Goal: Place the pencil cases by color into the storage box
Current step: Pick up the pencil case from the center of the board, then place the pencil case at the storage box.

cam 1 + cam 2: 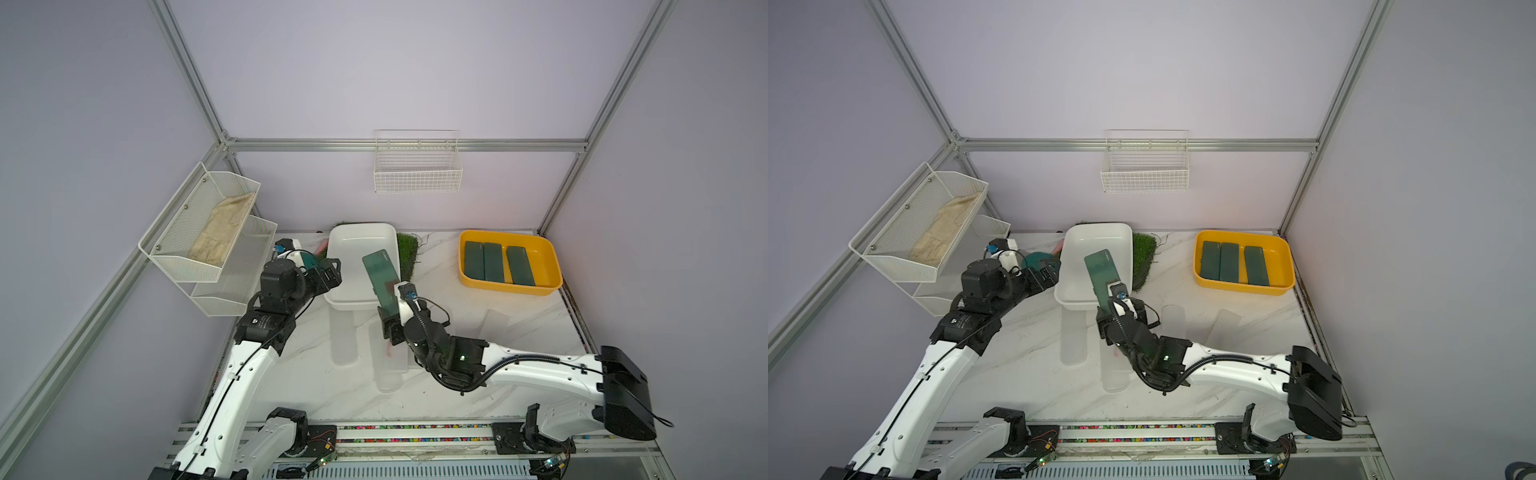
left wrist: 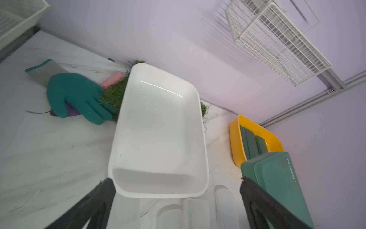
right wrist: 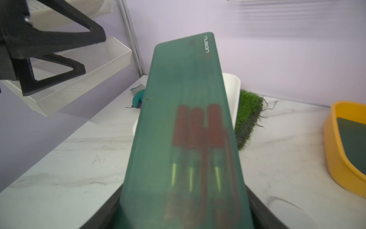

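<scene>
A white marble table (image 1: pixel 457 340) stood inside plain lilac walls. The right pincer (image 1: pixel 389 311) was clamped on the near end of a green case (image 1: pixel 380 276). The case jutted out past its fingertips, tilted upward, with its far end hanging over the near rim of the white box (image 1: pixel 360 229). The left pincer (image 1: pixel 332 272) stood just beside that box's left rim, jaws spread wide with nothing between them. Well apart from the right pincer, beyond it and off to its right, the yellow box (image 1: pixel 510 289) held three more green cases (image 1: pixel 494 262) lying side by side. Both top views showed frosted cases (image 1: pixel 345 332) flat on the table below and beside the right pincer, faint against the marble. The right wrist view showed pale lettering at the held case's far end and red pens (image 3: pixel 198 126) dimly through its lid. Only the left wrist view showed clearly a teal glove (image 2: pixel 75 95) and a pink cylinder (image 2: pixel 111 79) lying against the grass mat (image 2: pixel 114 97), which showed on either side of the white box.
</scene>
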Controlling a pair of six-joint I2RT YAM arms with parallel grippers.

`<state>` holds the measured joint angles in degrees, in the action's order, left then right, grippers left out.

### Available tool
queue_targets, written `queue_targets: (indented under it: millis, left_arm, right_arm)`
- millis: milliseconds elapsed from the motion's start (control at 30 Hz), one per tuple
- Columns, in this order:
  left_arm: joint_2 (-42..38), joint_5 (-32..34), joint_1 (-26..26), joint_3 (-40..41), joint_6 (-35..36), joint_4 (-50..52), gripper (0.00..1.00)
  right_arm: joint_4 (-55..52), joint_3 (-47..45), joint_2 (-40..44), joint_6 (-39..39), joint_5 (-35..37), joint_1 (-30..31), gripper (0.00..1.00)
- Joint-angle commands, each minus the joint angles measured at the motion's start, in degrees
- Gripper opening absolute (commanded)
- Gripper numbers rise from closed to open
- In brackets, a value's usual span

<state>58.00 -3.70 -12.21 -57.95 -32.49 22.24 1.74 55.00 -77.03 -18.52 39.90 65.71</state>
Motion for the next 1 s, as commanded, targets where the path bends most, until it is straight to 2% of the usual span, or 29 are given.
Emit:
queue_targets:
  millis: [0,67,200,333,467,767,967]
  left_arm:
    - [2.8,4.7,-7.3,-3.8,5.6,-6.7,1.00]
    - [4.6,7.1,-11.8,-4.2,8.1,-7.9,1.00]
    - [7.4,7.7,-18.7,-2.6,11.6,-11.4,1.00]
    - [8.3,8.7,-23.1,0.1,14.0,-14.1,1.00]
    - [8.2,7.3,-26.9,3.5,15.1,-18.5,0.99]
    - [7.0,8.3,-32.6,7.1,17.5,-22.5,1.00]
    - [4.8,7.7,-33.9,9.5,19.0,-22.8,1.00]
  right_arm:
    - [-10.9,-1.0,8.8,-6.5,-0.7,-5.1,0.59]
    - [-16.0,0.3,11.5,-7.4,-1.4,-7.6,0.59]
    - [-24.6,4.4,13.5,-7.6,-4.3,-14.6,0.60]
    - [-30.4,7.8,12.1,-7.3,-9.4,-22.1,0.60]
    - [-32.5,10.3,9.8,-6.1,-17.6,-31.8,0.60]
    - [-34.0,14.2,3.5,-3.1,-29.7,-48.8,0.60]
    - [-35.2,17.2,-1.9,-1.1,-33.3,-54.6,0.60]
